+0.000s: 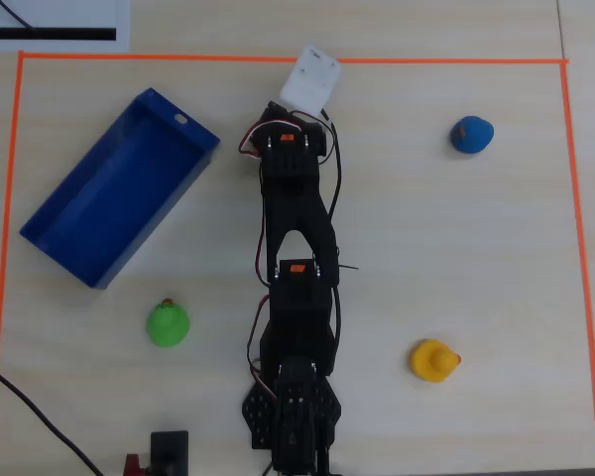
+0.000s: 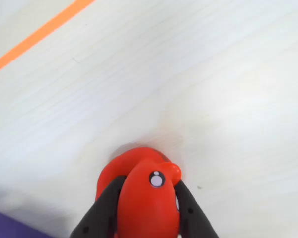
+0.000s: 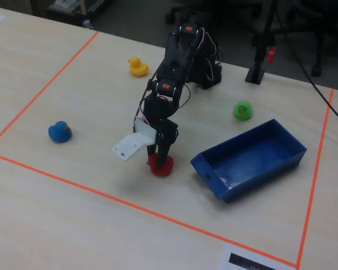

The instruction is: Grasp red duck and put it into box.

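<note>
The red duck [image 2: 146, 198] sits between my gripper's [image 2: 149, 186] two black fingers, which press on both sides of its head and body. In the fixed view the gripper [image 3: 160, 154] points at a slant down on the red duck [image 3: 161, 165], which is at table level, a short way left of the box. The box [image 3: 253, 160] is a dark-blue, empty low tray. In the overhead view it [image 1: 114, 193] lies slanted at the left. There the duck is hidden under the arm and its white wrist camera [image 1: 310, 79].
A green duck [image 1: 167, 324], a yellow duck [image 1: 434, 360] and a blue duck [image 1: 471, 134] stand apart on the table. Orange tape [image 1: 278, 59] frames the work area. A cable runs at the lower left [image 1: 30, 412]. A black stand [image 3: 255, 72] is beside the arm's base.
</note>
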`<action>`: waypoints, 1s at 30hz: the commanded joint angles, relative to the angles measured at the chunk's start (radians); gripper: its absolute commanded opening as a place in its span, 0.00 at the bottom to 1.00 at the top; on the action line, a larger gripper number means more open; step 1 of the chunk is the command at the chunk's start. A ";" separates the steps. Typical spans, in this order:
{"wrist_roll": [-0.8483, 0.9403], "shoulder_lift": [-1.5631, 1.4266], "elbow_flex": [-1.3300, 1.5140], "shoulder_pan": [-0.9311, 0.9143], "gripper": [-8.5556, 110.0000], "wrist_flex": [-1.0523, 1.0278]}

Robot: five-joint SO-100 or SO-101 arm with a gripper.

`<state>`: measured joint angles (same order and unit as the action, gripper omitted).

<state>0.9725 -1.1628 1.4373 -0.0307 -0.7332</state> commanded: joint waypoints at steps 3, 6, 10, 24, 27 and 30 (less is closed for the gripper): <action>-0.135 -0.224 -0.040 0.069 0.07 -0.104; -0.275 -0.301 -0.152 0.152 0.07 -0.273; -0.443 -0.327 -0.319 0.314 0.07 -0.462; -0.595 -0.249 -0.221 0.698 0.07 -0.577; -0.594 -0.218 -0.173 0.703 0.07 -0.541; -0.597 -0.204 -0.135 0.704 0.08 -0.522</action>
<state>0.3728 -1.3545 1.2947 0.6673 -1.2870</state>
